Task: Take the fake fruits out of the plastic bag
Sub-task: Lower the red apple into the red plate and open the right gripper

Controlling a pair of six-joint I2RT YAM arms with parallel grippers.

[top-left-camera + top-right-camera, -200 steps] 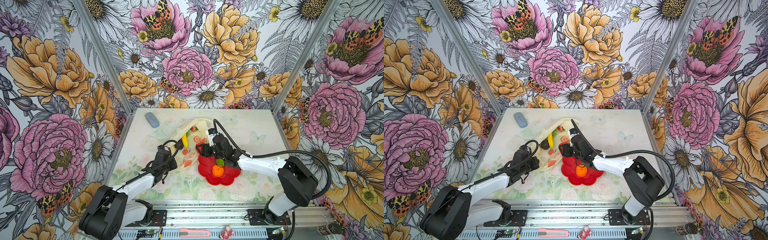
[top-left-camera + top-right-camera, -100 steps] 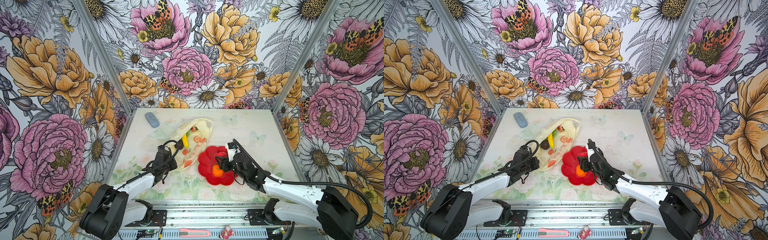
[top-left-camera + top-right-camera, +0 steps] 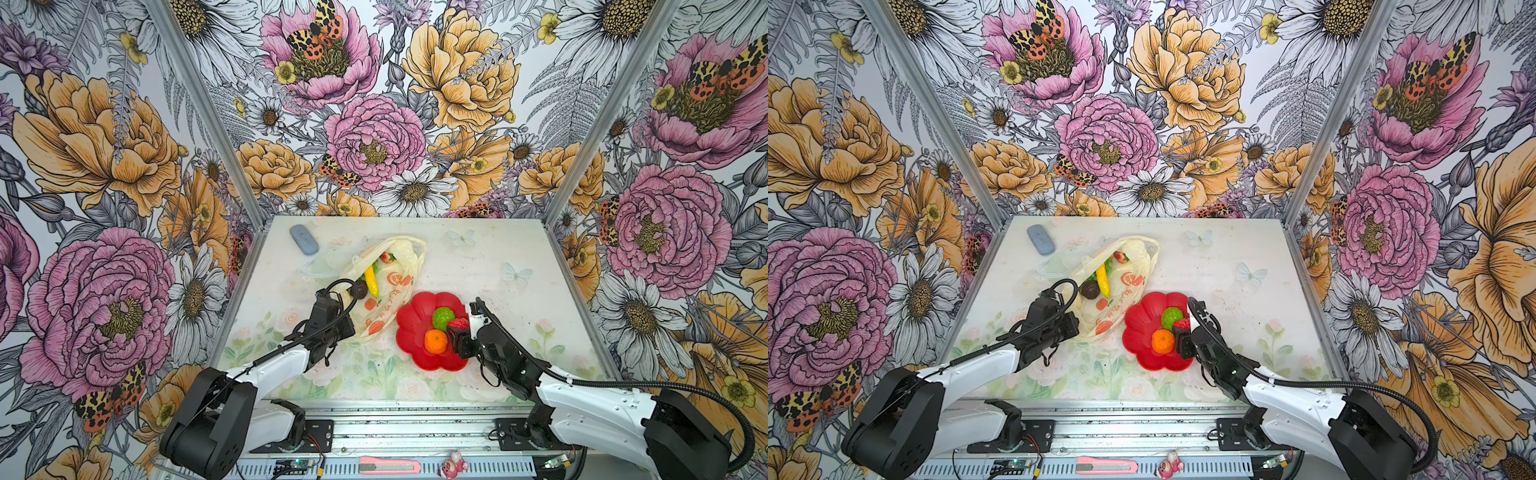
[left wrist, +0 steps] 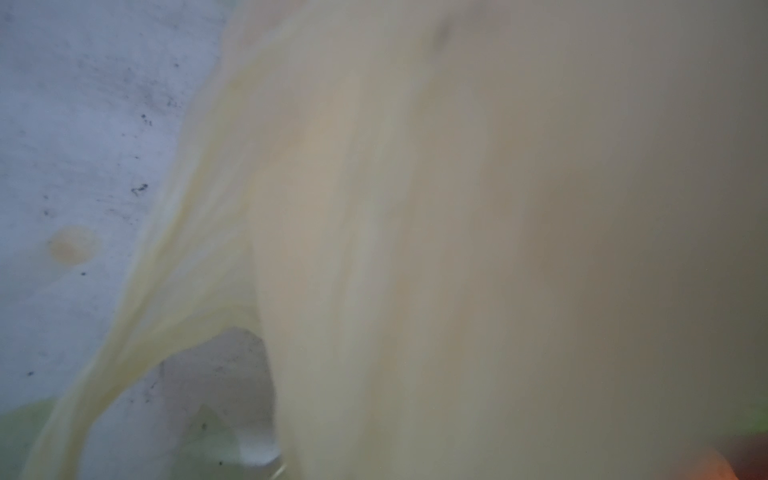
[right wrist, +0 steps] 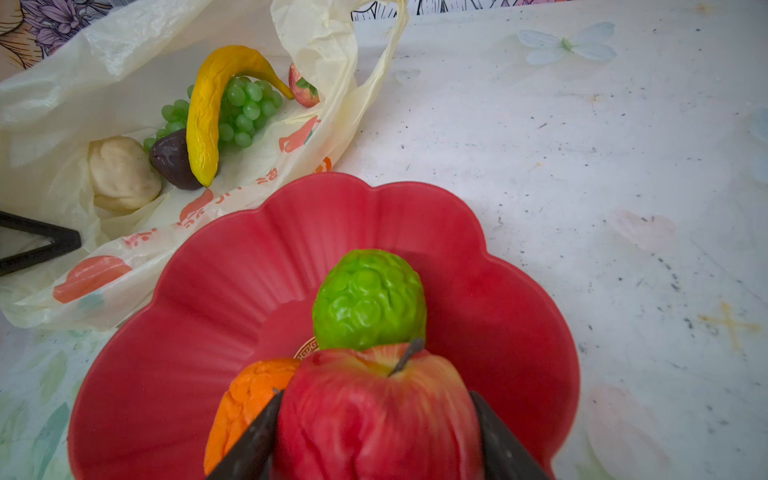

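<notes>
Gripping one red apple (image 5: 374, 386) over the red plate (image 5: 208, 291) (two there: green piece (image 5: 369, 299), orange (image 5: 245, 395)), the right gripper (image 5: 376, 399) hovers; five fruits (image 5: 208, 108) lie inside the plastic bag (image 5: 124, 62), its edge pinched in the left gripper (image 3: 352, 330).

Top views: set high above the near edge, tilted down toward the far wall (image 3: 374, 145). Both take in the whole surface (image 3: 478, 266) from a distance, with nearly the same framing.
Left wrist: pressed up against the plastic bag (image 4: 374, 208), whose blurred film fills most of the frame, with a strip of surface beside it.
Right wrist: low and close behind the right gripper (image 5: 376, 419), looking past the red apple (image 5: 374, 399) and over the red plate (image 5: 232, 282) toward the bag at far left.
Shared: the bag shows in all four views. The plate and apple show in the right wrist view and both top views.
</notes>
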